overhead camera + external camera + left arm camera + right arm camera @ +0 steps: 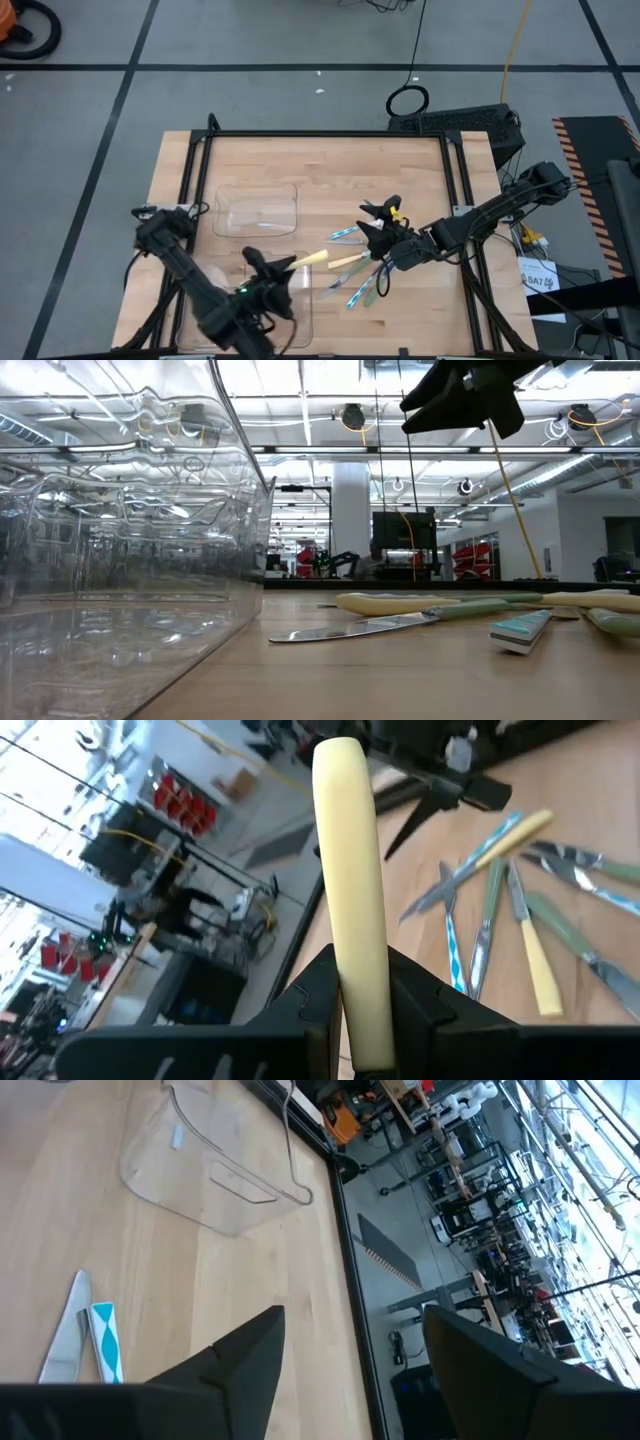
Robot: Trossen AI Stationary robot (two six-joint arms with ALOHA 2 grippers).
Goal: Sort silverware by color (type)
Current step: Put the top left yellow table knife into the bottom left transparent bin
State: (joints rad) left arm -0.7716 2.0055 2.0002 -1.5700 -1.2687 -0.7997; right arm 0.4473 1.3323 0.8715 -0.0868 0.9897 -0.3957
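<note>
Reading any label is hard: a small white tag [540, 281] by the right side of the desk carries dark print too small to make out. A pale wooden desk [330, 170] with a black frame stands on a grey floor [250, 90] crossed by dark lines. Beyond it lies an open workshop with bright ceiling lights and red shelving. Three clear plastic trays sit on the left half, one [258, 210] farther back, two [285, 300] at the near edge. The left gripper [360, 1020], above a near tray, is clamped on a yellow-handled utensil [350, 890]. The rest of the silverware [358, 280], with yellow, green and blue handles, lies loose, fanned out near the desk's middle. The right gripper [372, 222] hangs above that pile, fingers [240, 1355] partly open and holding nothing.
</note>
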